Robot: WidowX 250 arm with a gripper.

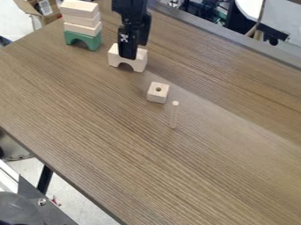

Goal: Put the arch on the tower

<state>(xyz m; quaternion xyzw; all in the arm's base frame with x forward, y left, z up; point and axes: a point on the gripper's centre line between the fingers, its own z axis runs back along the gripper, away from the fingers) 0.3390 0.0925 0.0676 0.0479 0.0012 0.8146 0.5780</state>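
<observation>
Plainly, the arch [138, 63] is pale wood with a rounded cutout.

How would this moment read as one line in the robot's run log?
gripper: down at pale arch | pale arch: on table, apart from tower | tower: green arch under pale blocks | placing: not yet done

Brown wood-grain worktop [117, 145], lit by a pale sheen toward the right. Pale speckled floor [88, 193] below; open cardboard box [28, 8] beyond, upper left.
</observation>
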